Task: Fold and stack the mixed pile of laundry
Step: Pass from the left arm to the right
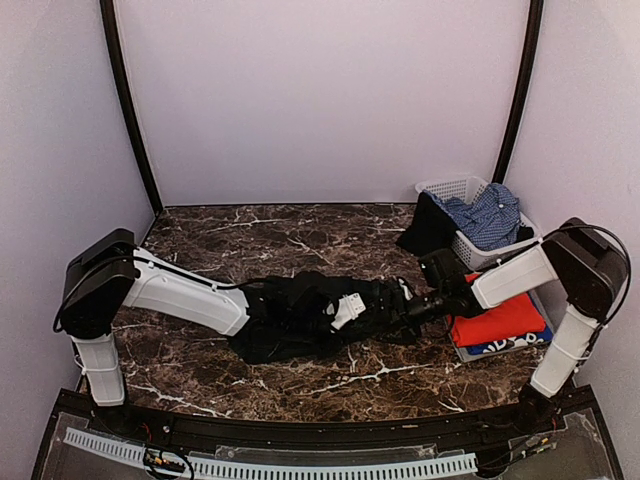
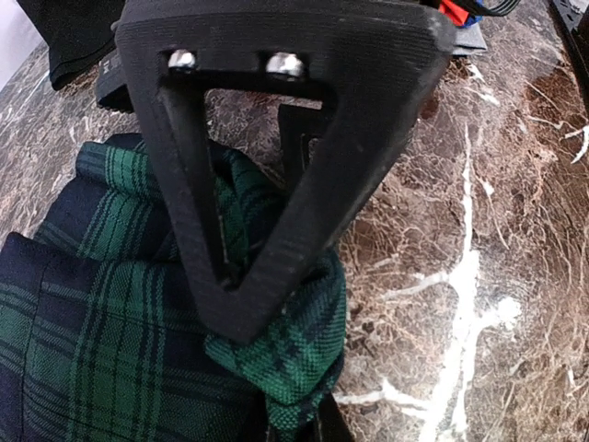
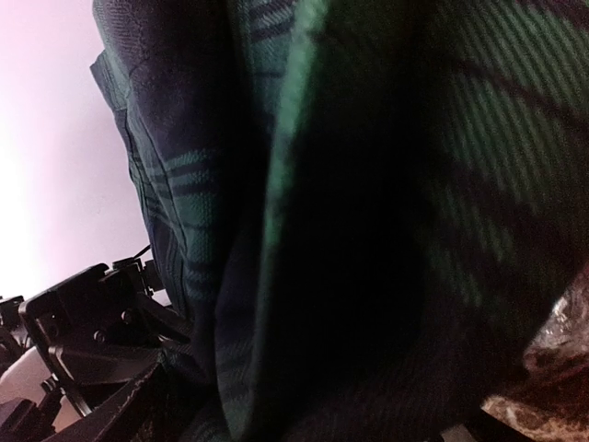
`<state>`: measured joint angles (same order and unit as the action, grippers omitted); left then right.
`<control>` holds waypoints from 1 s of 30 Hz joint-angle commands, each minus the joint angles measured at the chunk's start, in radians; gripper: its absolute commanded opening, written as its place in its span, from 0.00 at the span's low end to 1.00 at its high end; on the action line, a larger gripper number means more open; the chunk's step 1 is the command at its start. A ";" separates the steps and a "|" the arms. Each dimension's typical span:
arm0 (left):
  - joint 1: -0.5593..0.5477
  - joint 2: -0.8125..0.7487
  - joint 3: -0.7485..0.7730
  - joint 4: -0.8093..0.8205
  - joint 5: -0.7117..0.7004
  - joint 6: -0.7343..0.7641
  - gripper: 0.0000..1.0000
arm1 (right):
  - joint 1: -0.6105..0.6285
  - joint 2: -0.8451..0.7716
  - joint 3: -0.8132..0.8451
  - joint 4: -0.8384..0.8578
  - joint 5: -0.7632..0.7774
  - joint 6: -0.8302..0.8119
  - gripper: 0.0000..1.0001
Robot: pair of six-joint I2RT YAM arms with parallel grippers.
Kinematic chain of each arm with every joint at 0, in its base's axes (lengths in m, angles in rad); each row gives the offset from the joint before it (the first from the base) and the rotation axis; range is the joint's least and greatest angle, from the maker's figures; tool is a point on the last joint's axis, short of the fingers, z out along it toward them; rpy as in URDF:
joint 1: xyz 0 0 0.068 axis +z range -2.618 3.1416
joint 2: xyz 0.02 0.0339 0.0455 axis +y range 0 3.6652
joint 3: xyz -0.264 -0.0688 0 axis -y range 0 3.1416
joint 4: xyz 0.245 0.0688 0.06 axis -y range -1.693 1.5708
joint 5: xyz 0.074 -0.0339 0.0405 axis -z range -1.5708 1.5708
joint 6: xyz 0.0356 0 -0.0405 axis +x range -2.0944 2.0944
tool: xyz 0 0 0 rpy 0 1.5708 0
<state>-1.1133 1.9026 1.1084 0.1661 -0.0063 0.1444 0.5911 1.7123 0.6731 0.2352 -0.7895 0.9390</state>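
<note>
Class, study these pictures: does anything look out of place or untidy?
Yes. A black garment hangs over the rim of the white basket onto the table, and the tartan skirt lies crumpled mid-table, not folded.

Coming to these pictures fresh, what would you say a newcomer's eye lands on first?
The dark tartan skirt sprawled across the middle of the marble table draws the eye first, the left end effector pinching a green fold of it. Next is the bright red-orange T-shirt folded at the right edge, just nearer than the white basket holding a light blue shirt.

White arm links (image 1: 185, 295), black joints (image 1: 95, 285)
</note>
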 commanded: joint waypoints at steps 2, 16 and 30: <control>0.003 -0.086 -0.030 0.054 0.051 -0.013 0.04 | 0.013 0.073 0.031 0.141 -0.038 0.061 0.85; -0.020 -0.126 -0.079 0.093 0.138 0.028 0.04 | 0.027 0.189 0.145 0.136 -0.115 0.029 0.77; -0.076 -0.115 -0.098 0.109 0.077 0.071 0.05 | 0.052 0.237 0.222 0.025 -0.138 -0.090 0.38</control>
<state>-1.1629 1.8328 1.0252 0.2234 0.0586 0.1925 0.6262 1.9640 0.8589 0.3164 -0.9371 0.9150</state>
